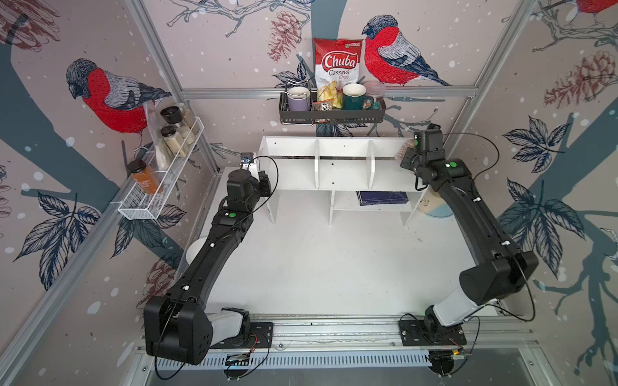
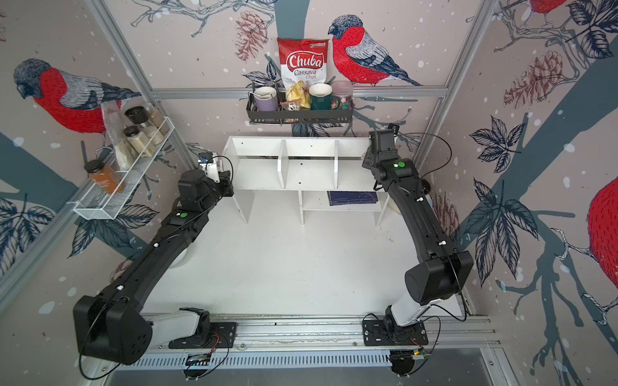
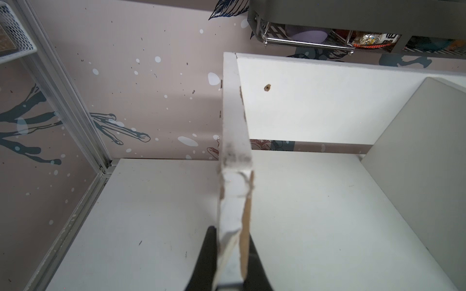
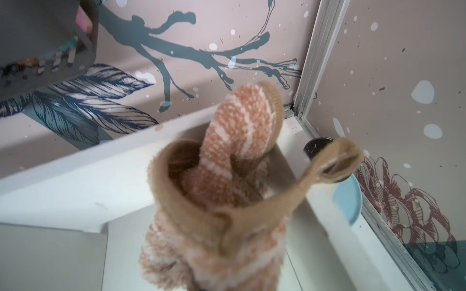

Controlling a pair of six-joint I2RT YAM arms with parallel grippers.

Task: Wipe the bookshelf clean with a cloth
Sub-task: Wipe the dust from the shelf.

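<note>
The white bookshelf stands at the back of the table in both top views. My left gripper is shut on the front edge of its left side panel, one black finger on each face. My right gripper is at the shelf's right end, level with the top board, and shut on the tan-beige striped cloth. The bunched cloth hides the fingers in the right wrist view. It sits against the right end of the white board. From above only a tan fringe of cloth shows.
A black wall rack with mugs and a chips bag hangs just above the shelf. A white wire basket with jars is on the left wall. A dark blue book lies on the lower shelf. A light blue plate lies right of the shelf.
</note>
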